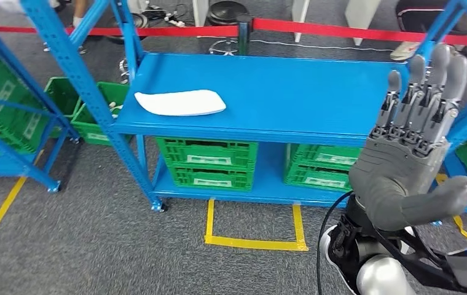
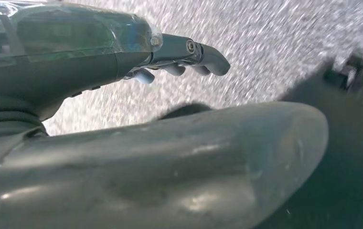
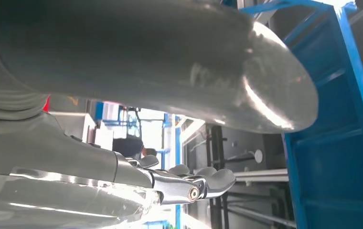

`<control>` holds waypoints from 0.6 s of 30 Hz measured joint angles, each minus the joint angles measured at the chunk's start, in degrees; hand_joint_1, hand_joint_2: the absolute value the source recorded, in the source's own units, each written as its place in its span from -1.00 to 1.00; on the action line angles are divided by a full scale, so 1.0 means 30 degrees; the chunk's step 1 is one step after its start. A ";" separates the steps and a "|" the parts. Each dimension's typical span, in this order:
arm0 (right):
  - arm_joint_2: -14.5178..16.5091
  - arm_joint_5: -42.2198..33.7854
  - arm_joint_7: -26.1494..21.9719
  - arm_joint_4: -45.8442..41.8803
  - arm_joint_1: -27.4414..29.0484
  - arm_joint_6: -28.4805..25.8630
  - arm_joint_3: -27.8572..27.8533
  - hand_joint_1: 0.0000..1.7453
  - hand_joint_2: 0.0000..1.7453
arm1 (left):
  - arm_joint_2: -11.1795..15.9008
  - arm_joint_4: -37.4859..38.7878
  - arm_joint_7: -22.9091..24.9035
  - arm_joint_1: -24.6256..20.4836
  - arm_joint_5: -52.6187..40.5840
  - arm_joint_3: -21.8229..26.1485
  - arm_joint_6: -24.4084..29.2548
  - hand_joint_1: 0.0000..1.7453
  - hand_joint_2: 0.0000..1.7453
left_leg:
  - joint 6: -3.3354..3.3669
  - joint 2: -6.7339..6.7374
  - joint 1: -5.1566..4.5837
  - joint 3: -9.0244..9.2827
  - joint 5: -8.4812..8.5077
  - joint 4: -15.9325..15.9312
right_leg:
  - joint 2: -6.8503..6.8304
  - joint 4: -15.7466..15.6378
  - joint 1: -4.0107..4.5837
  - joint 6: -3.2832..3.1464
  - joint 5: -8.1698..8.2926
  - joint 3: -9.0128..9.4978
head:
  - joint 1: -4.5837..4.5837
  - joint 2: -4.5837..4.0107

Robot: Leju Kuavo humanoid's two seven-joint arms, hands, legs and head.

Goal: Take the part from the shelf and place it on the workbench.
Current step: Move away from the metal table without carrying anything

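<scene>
the white part lies flat on the blue shelf, toward its ten o'clock corner, untouched. my right hand is raised at three o'clock, fingers straight and apart, holding nothing, so i'd swing it across and slide under the near edge. my left hand hangs over the floor, fingers loosely curled and empty.

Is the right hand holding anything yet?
No, open: the right hand is raised with fingers straight and apart; the white part lies on the shelf.

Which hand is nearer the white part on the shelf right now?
Right. The right hand is raised, open, off to the side of the white part. The left hand hangs over the floor.
</scene>
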 joint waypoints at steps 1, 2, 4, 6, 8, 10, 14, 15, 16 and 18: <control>0.0000 -0.0102 -0.0053 0.0042 0.0019 0.0000 0.0005 -1.00 -1.00 | 0.0007 0.0002 0.0000 0.0010 -0.0038 0.0000 -0.0003 -1.00 -1.00 | 0.0066 -0.0599 0.0060 0.0410 0.0525 -0.1072 | 0.0220 0.0107 -0.0026 0.0091 -0.0104 0.0007 | -0.0042 0.0000; 0.0000 -0.0173 -0.0104 0.0082 0.0055 0.0000 0.0015 -1.00 -1.00 | 0.0013 0.0004 0.0000 0.0023 -0.0075 -0.0002 -0.0007 -1.00 -1.00 | 0.0125 -0.1106 0.0085 0.0681 0.0724 -0.1711 | 0.0438 0.0172 -0.0082 0.0209 -0.0164 -0.0038 | -0.0064 0.0000; 0.0004 -0.0272 -0.0158 0.0168 0.0134 0.0000 0.0055 -1.00 -1.00 | 0.0029 0.0007 -0.0002 0.0057 -0.0146 -0.0009 -0.0023 -1.00 -1.00 | 0.0245 -0.1225 0.0038 0.0913 0.0623 -0.2109 | 0.0952 0.0173 -0.0209 0.0496 -0.0167 -0.0151 | -0.0046 0.0000; -0.0005 -0.0317 -0.0182 0.0226 0.0191 0.0000 0.0113 -1.00 -1.00 | 0.0040 0.0009 -0.0004 0.0065 -0.0184 -0.0018 -0.0033 -1.00 -1.00 | 0.0416 -0.0596 0.0065 0.1133 0.0599 -0.2314 | 0.1168 0.0357 -0.0236 0.0742 -0.0231 -0.0236 | -0.0010 0.0000; -0.0022 -0.0330 -0.0193 0.0262 0.0170 0.0000 0.0186 -1.00 -1.00 | 0.0016 0.0005 -0.0005 0.0059 -0.0200 -0.0025 -0.0034 -1.00 -1.00 | 0.0606 0.0121 0.0132 0.1435 0.0551 -0.2538 | 0.0376 0.1635 -0.0150 0.0957 -0.0854 -0.0791 | 0.0203 0.0000; -0.0018 -0.0343 -0.0193 0.0332 0.0173 0.0000 0.0262 -1.00 -1.00 | -0.0015 0.0005 -0.0007 0.0083 -0.0228 -0.0049 -0.0038 -1.00 -1.00 | 0.0718 0.0853 0.0074 0.1635 0.0394 -0.2576 | -0.0603 0.3880 -0.0170 0.1167 -0.1868 -0.1999 | 0.0448 0.0000; -0.0018 -0.0357 -0.0191 0.0505 0.0224 0.0011 0.0350 -1.00 -1.00 | -0.0016 0.0011 -0.0035 0.0078 -0.0324 -0.0093 -0.0045 -1.00 -1.00 | 0.0627 0.1927 0.0044 0.2019 0.0024 -0.2572 | -0.1041 0.4043 -0.0302 0.1288 -0.1000 -0.2403 | 0.0635 0.0000; -0.0022 -0.0363 -0.0189 0.0530 0.0223 0.0015 0.0361 -1.00 -1.00 | -0.0047 0.0005 -0.0055 0.0047 -0.0353 -0.0097 -0.0047 -1.00 -1.00 | 0.0571 0.2056 0.0046 0.2150 -0.0073 -0.2579 | -0.1138 0.2755 -0.0309 0.1236 -0.0248 -0.1803 | 0.0701 0.0000; -0.0031 -0.0370 -0.0184 0.0547 0.0217 0.0022 0.0372 -1.00 -1.00 | -0.0086 -0.0002 -0.0078 0.0005 -0.0373 -0.0102 -0.0047 -1.00 -1.00 | 0.0498 0.2140 0.0017 0.2245 -0.0164 -0.2577 | -0.1261 0.1590 -0.0270 0.1157 0.0245 -0.1203 | 0.0763 0.0000; -0.0062 -0.0381 -0.0145 0.0574 0.0206 0.0038 0.0390 -1.00 -1.00 | -0.0150 -0.0007 -0.0109 -0.0061 -0.0397 -0.0108 -0.0044 -1.00 -1.00 | 0.0314 0.2219 -0.0037 0.2324 -0.0268 -0.2591 | -0.1488 0.0271 -0.0173 0.0931 0.0452 -0.0511 | 0.0840 0.0000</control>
